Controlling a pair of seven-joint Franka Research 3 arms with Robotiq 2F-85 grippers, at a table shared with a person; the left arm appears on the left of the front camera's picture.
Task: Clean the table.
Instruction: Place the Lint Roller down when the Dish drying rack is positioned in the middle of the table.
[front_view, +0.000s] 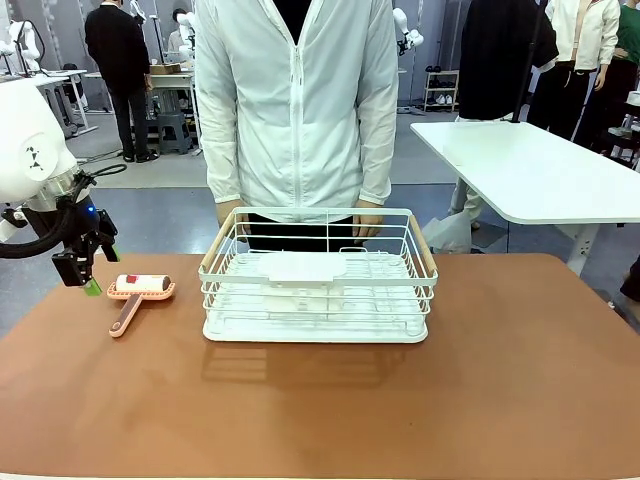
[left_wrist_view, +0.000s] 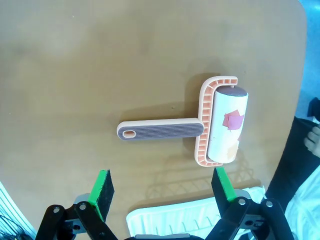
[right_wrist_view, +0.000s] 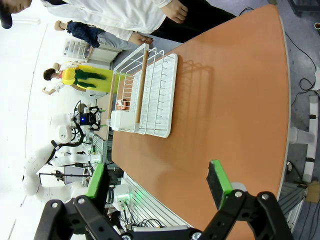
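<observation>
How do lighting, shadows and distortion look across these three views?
Front view: even overhead light, sharp, with a soft shadow in front of the rack on the table. Left wrist view: the lint roller is crisp, with a faint rack shadow beside it and the table edge bowed by the wide lens. Right wrist view: rolled sideways, the background washed out bright, the open right end effector in focus.

I see the reddish-brown matte table (front_view: 480, 390) carrying a white wire rack (front_view: 318, 285) mid-table and, left of it, a pink-handled lint roller (front_view: 138, 292) lying flat.
</observation>
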